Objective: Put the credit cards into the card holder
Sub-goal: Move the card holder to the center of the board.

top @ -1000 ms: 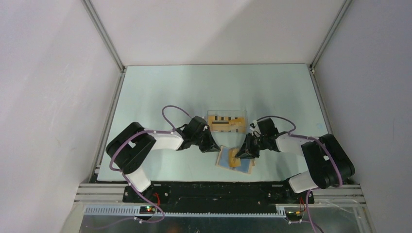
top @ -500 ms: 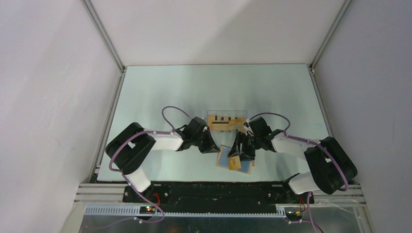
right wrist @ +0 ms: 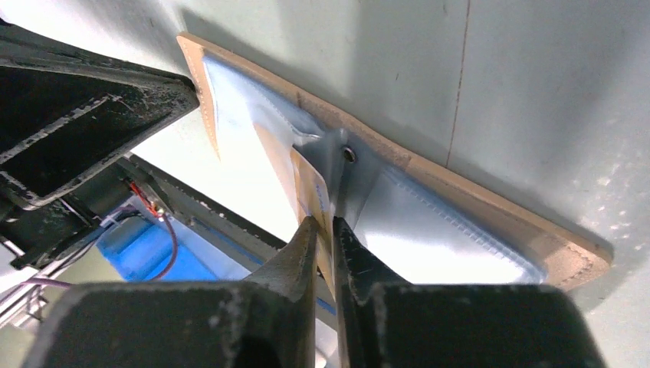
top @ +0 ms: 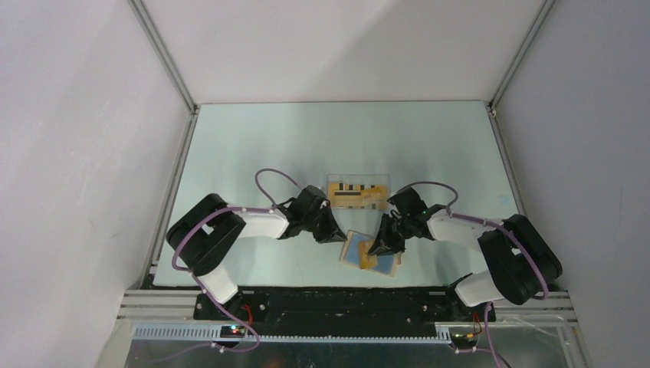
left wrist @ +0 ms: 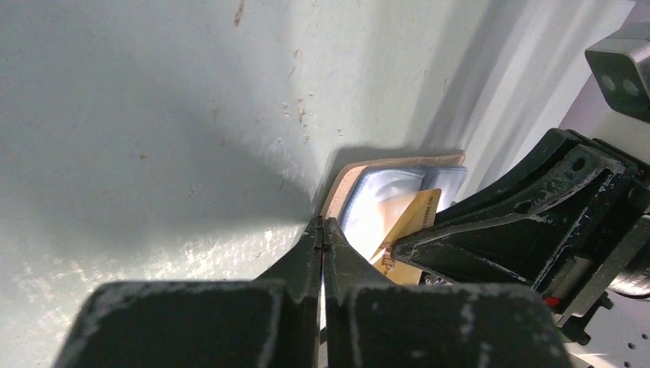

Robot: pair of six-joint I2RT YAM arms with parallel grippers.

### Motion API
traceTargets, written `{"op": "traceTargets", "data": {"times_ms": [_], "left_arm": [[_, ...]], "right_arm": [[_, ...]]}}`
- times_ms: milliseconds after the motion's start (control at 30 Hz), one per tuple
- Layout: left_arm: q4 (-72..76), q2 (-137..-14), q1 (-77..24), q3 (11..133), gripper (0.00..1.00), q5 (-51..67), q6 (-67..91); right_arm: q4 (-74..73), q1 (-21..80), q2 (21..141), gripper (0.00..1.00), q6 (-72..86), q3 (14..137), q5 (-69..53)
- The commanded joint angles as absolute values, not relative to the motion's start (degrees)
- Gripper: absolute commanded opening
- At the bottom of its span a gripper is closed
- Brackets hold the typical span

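**Right gripper holding a card**

You are sliding the thin orange-yellow credit card, pinched in its fingers, into the flat tan card holder lying open on the table. The left gripper is resting fully closed at its edge. Next, push deeper.

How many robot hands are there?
2. The left gripper is shut at the wallet's left edge. The right gripper pinches a card over the open wallet.
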State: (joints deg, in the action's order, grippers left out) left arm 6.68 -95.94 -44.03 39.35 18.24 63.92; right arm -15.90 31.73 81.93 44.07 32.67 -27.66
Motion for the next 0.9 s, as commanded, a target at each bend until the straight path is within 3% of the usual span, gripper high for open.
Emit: {"op": "traceTargets", "data": {"times_ms": [0, 100, 467, 867], "left_arm": [[7.0, -93.4, -44.7, 38.5, 0.0, 17.4, 65.6], [7.1, -93.1, -44.9, 38.3, 0.0, 17.1, 66.0], [7.5, -91.8, -45.2, 37.3, 0.0, 15.1, 67.7], [10.0, -91.0, -47.8, 35.6, 0.0, 12.2, 72.3]], "right_arm": [[-16.8, 31.6, 82.1, 0.08, 43.9, 32.6, -25.2], [-16.7, 31.5, 82.0, 0.0, 43.8, 32.6, -24.9], [-15.1, 30.2, 78.2, 0.0, 44.1, 30.8, -24.4], [-4.6, 25.2, 78.0, 0.0, 42.3, 28.0, -32.3]]}}
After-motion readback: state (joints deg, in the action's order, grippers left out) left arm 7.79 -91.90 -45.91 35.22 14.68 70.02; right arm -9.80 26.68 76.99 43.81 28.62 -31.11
